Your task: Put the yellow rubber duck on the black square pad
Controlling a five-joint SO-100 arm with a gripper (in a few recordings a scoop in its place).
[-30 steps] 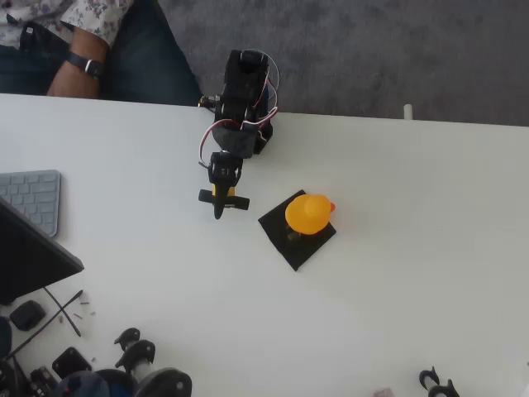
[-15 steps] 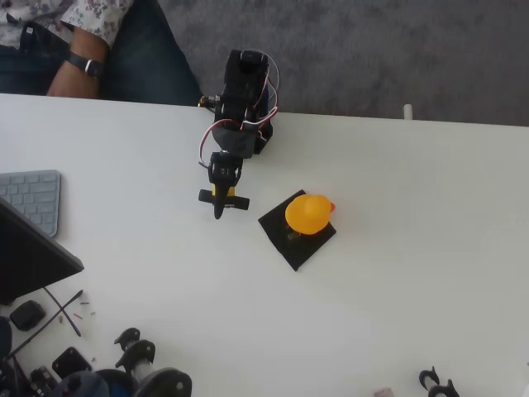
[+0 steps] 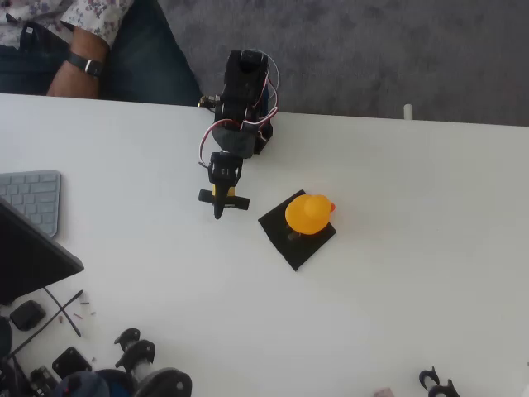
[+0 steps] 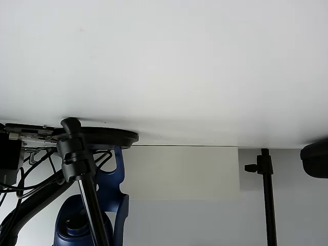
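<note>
Yellow rubber duck point(image 3: 308, 213) on black square pad point(image 3: 296, 235), beak pointing away from gripper point(image 3: 220, 207); gripper aperture indeterminate, holding nothing. No change since earlier.

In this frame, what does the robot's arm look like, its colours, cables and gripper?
In the overhead view the arm is black and built of blocky segments, with red and white cables looping along its sides. A yellow part sits just behind the gripper, which is black with a short crosswise piece and narrows to a point.

No text, label, brand, number or sign can be read anywhere.
</note>
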